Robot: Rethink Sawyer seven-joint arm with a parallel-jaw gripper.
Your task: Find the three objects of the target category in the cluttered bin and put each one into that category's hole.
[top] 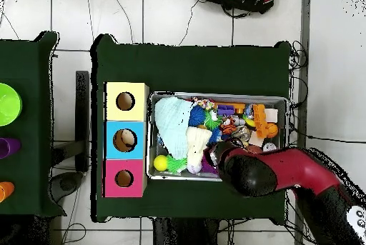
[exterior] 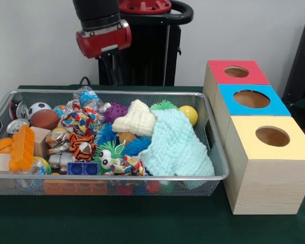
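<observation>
A wire mesh bin point(exterior: 221, 170) point(top: 283, 101) is heaped with toys and cloths. A light blue cloth point(exterior: 177, 145) point(top: 170, 122) fills its right end in the front view, with a cream cloth point(exterior: 137, 119) point(top: 196, 141) beside it. A yellow ball point(exterior: 189, 114) point(top: 161, 163), a green spiky ball point(exterior: 164, 105), a purple spiky ball point(exterior: 115, 111), a brown football point(exterior: 43, 119), an orange plastic piece point(exterior: 22, 147) and a tiger-striped toy point(exterior: 83, 145) lie among them. My gripper point(exterior: 110, 68) hangs above the bin's far rim, dark against the pedestal. From overhead the arm's head point(top: 246, 173) covers the bin's far edge.
Three wooden boxes stand in a row beside the bin, each with a round hole: red top point(exterior: 237, 72) point(top: 124, 178), blue top point(exterior: 251, 99) point(top: 125, 140), yellow top point(exterior: 272, 136) point(top: 126, 101). Something pale shows inside the blue box's hole from overhead. A green cloth point(exterior: 142, 223) covers the table.
</observation>
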